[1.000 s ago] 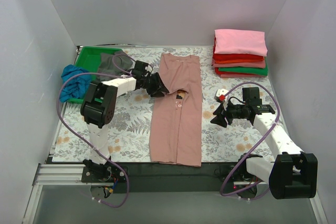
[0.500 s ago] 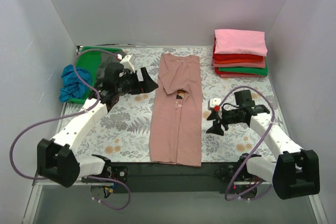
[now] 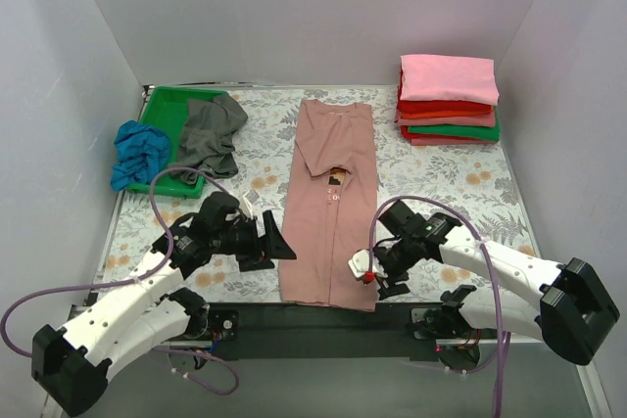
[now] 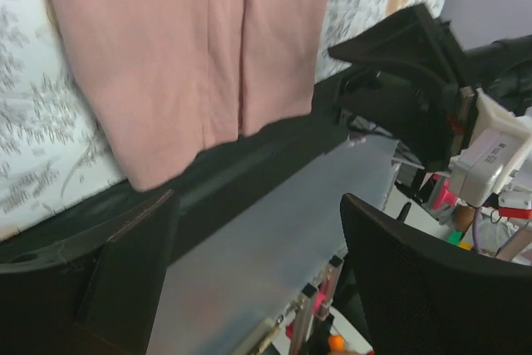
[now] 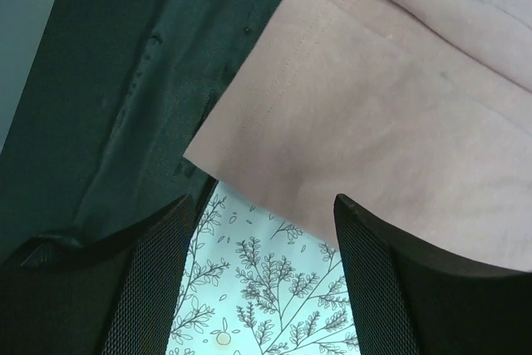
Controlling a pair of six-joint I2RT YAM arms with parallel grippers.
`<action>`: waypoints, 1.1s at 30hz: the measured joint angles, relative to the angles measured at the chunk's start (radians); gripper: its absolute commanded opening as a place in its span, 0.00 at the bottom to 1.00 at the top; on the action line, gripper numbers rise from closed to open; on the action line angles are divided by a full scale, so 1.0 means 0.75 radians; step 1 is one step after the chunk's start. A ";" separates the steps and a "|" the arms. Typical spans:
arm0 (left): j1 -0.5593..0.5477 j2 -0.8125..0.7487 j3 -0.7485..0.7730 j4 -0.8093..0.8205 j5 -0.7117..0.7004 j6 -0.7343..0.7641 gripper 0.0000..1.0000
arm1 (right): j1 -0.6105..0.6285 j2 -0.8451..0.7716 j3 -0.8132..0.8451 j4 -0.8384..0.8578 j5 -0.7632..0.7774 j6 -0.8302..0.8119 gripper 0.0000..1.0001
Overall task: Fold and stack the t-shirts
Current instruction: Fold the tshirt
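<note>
Out beyond the left claw and off to its left, a blue t-shirt (image 3: 140,152) is seen crumpled in a soft heap against a smooth green plastic tray (image 3: 174,105). A grey t-shirt (image 3: 211,134) is draped limply over that tray's rim onto the floral covering (image 3: 460,193). The left claw (image 3: 279,245) is held clear of the table by the near edge, jaws spread wide with nothing between them. Through the gap the black table edge (image 4: 266,164) is shown, and no cloth is touched. Just to its right the dusty-pink t-shirt (image 3: 333,222) is laid flat: matte cotton, folded lengthwise into a long narrow strip. A fold line runs down its middle, a small pixel graphic sits on the chest, and its hem is draped onto the black edge. At that hem's right corner the right claw (image 3: 378,271) is found, also opened wide. Its dark mesh-textured fingers (image 5: 154,288) are set just short of the stitched corner, which is not pinched; whether it is brushed cannot be told. Far beyond the right claw, in the back corner, a stack of folded t-shirts (image 3: 448,100) is piled squarely, pink on top, red and green bands below.
</note>
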 measured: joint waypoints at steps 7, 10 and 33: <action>-0.208 0.005 -0.033 -0.124 -0.136 -0.226 0.76 | 0.119 0.075 0.077 -0.016 0.094 0.023 0.74; -0.252 0.037 -0.054 -0.140 -0.205 -0.321 0.76 | 0.122 0.074 0.076 -0.013 0.114 0.036 0.75; -0.414 0.238 -0.206 0.028 -0.368 -0.609 0.62 | 0.014 -0.014 0.021 0.018 0.041 0.043 0.76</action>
